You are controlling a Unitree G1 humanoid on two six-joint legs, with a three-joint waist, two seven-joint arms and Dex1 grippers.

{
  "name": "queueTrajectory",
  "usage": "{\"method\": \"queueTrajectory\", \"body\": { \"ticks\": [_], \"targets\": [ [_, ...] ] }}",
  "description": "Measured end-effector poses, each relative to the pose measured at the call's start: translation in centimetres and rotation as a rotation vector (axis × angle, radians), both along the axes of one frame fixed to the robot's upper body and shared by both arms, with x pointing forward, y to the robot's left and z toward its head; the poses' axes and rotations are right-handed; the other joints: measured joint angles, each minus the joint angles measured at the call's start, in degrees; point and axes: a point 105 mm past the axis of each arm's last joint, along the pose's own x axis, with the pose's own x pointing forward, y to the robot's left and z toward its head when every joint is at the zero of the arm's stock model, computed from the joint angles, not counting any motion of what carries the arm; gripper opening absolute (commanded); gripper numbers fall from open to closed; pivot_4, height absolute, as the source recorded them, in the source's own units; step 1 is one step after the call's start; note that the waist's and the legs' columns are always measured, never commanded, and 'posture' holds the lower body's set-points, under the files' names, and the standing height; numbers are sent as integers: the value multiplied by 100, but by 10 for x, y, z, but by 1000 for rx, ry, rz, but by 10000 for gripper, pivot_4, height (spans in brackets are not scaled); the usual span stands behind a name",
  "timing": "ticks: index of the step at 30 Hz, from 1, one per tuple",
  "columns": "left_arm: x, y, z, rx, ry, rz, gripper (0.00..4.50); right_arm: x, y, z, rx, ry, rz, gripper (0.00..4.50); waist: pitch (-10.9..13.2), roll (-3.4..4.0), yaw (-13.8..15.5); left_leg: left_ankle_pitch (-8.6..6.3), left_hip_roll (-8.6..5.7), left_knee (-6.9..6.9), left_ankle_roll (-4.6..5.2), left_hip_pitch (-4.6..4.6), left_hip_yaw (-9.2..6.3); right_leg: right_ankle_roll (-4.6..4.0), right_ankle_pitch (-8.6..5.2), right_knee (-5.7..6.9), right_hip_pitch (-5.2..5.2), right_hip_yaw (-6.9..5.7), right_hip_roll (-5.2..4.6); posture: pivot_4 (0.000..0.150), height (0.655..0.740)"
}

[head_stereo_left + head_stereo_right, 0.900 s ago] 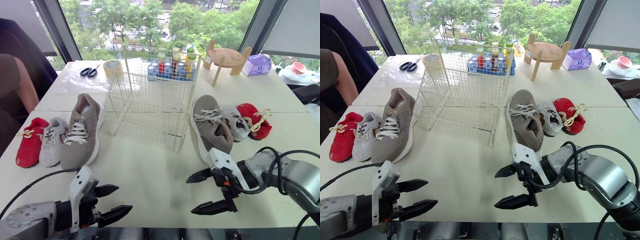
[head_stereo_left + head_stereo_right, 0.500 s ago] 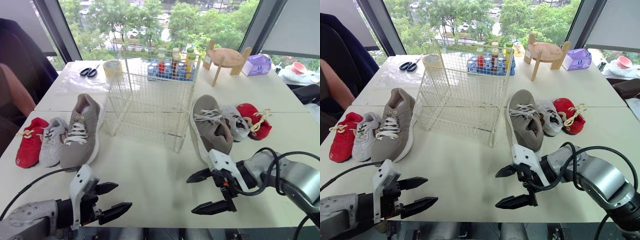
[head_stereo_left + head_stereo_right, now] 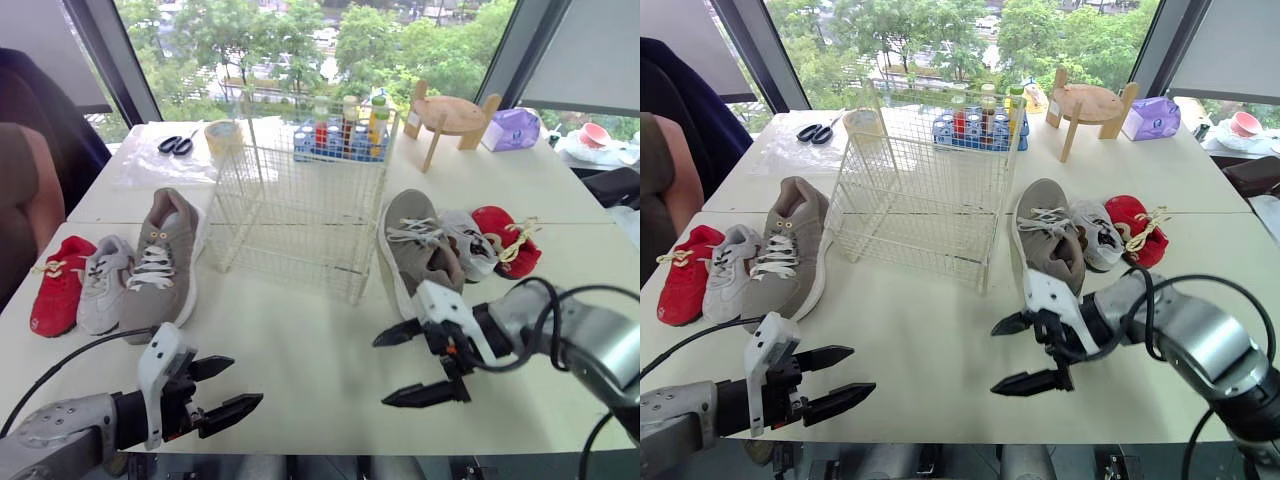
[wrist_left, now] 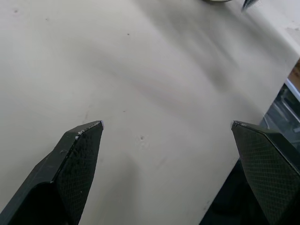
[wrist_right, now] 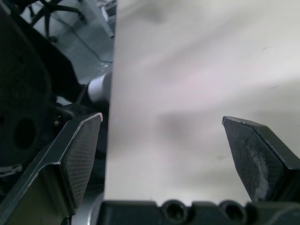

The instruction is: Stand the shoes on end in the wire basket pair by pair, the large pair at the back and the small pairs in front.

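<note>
The empty white wire basket (image 3: 300,205) stands mid-table. To its left lie a large grey shoe (image 3: 160,262), a small grey-white shoe (image 3: 98,281) and a small red shoe (image 3: 55,284). To its right lie the other large grey shoe (image 3: 422,255), a small grey-white shoe (image 3: 470,246) and a small red shoe (image 3: 508,240). My right gripper (image 3: 395,367) hangs open over the table just in front of the right large shoe. At the table's front left my left gripper (image 3: 240,385) is open, holding nothing.
Behind the basket are a blue rack of bottles (image 3: 343,130), a tape roll (image 3: 224,134), scissors (image 3: 176,145), a wooden stand (image 3: 450,116) and a purple tissue pack (image 3: 510,129). A person's arm (image 3: 22,200) shows at the left edge. The table's front edge is close under both grippers.
My right gripper has moved a little closer to the right large shoe. The left gripper has barely shifted. The person's arm at the left has moved.
</note>
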Motion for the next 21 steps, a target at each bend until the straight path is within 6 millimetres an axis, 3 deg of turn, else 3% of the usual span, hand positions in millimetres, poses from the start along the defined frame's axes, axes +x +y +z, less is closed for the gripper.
{"method": "queueTrajectory", "body": {
  "ticks": [2,4,6,8,11,13,17,21],
  "targets": [
    [5,7,9,12,-14,-10,44810,18,7,41,30,-115,1,44589,8,4,-16,1,3,4,-1,0,0,-4,2,10,-7,1,5,1500,7400],
    [17,13,34,21,-95,-14,44810,29,15,92,95,-257,14,44589,6,0,3,1,12,1,-2,1,-7,-5,3,8,-6,-3,13,1500,7400],
    [22,12,58,-1,-156,-45,44810,29,27,118,135,-337,63,44589,-2,-16,14,1,15,-9,-3,1,-12,-6,3,3,-5,-7,17,1500,7400],
    [23,3,82,-32,-208,-107,44810,35,42,115,113,-354,110,44589,-10,-28,-3,1,13,-11,-3,1,-8,-6,3,1,-6,-5,10,1500,7400],
    [22,-10,104,-73,-258,-159,44810,61,60,84,-7,-331,95,44589,-8,-25,-71,2,-3,-11,-5,0,8,-5,5,6,-11,7,-10,1500,7400],
    [20,-15,105,-83,-259,-162,44810,77,66,69,-73,-322,55,44589,-8,-25,-134,2,-6,-12,-5,-2,9,-4,6,6,-12,8,-13,1500,7400],
    [12,-30,94,-80,-227,-178,44810,93,84,63,-126,-337,46,44589,-8,-25,-159,6,-6,-29,-14,-4,5,-3,7,15,-27,10,-11,1500,7400],
    [13,-37,87,-109,-227,-157,45000,102,86,45,-235,-346,53,32304,-8,-25,-128,11,-6,-28,-23,-2,-2,-8,9,20,-23,6,-8,1500,7400]
  ]
}}
